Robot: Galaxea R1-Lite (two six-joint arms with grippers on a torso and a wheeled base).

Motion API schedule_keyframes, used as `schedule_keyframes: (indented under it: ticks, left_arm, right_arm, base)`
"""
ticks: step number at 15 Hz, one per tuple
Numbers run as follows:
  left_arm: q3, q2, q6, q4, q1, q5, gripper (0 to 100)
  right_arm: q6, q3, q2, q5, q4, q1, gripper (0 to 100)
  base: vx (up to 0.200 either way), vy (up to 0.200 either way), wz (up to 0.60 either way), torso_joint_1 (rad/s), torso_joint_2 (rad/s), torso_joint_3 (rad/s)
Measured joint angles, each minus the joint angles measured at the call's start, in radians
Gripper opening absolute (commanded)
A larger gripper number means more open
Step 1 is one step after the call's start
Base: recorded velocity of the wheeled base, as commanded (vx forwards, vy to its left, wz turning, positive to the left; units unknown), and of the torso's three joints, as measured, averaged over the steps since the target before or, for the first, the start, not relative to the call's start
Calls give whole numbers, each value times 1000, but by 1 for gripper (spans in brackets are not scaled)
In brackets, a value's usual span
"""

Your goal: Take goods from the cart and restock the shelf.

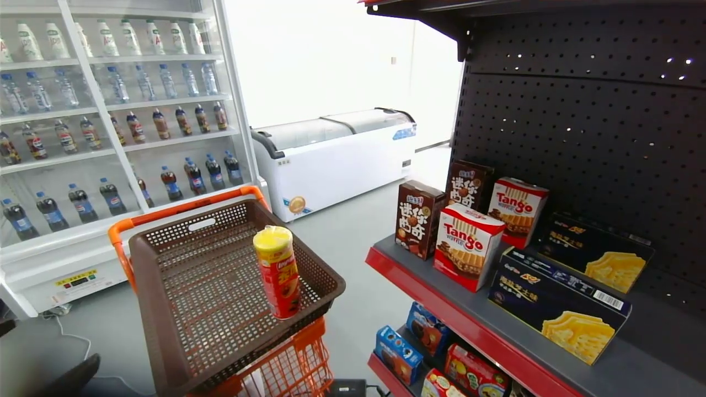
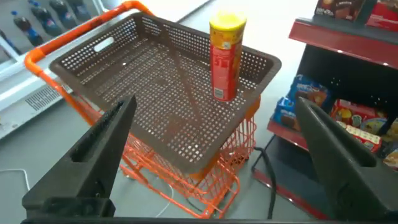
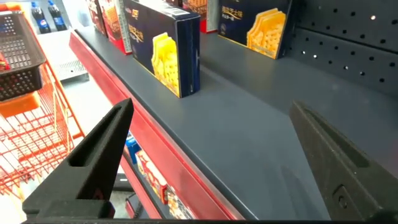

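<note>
Gaping empty: left hand [image 2: 216, 104] facing cart [image 2: 155, 87] | right hand [image 3: 211, 107] facing shelf [image 3: 249, 137]

Can [image 1: 277, 273] upright in basket [image 1: 231, 215], at its 3 o'clock side; basket atop cart [image 1: 292, 364]; shelf [image 1: 634, 369] at cart's 3 o'clock, boxes [image 1: 468, 253] on it; freezer [image 1: 336, 160] at 12 o'clock, behind; cooler [image 1: 110, 121] at 10 o'clock.

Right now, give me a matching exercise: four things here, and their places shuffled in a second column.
1. red cylindrical can with yellow lid
2. red-and-white cardboard wafer box
3. blue cardboard box
4. white chest freezer

A. below the grey shelf board
B. standing on the floor
C. upright in the brown plastic mesh basket
D. on the grey shelf board

Pairs: 1-C, 2-D, 3-A, 4-B.
</note>
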State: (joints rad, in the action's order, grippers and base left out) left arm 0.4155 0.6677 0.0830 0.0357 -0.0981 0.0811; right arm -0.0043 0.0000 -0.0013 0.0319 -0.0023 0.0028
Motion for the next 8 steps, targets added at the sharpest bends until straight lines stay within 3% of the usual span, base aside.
schedule_keyframes:
  ticks: [5,8]
  left_arm:
    - [48,356,13,81,-37,-1,100]
    - [61,570,16,272,-47,-2,100]
  right_arm:
    - [0,0,0,0,0,0,100]
    - [0,0,0,0,0,0,100]
  base:
    - [0,0,0,0,0,0]
    - [0,0,0,0,0,0]
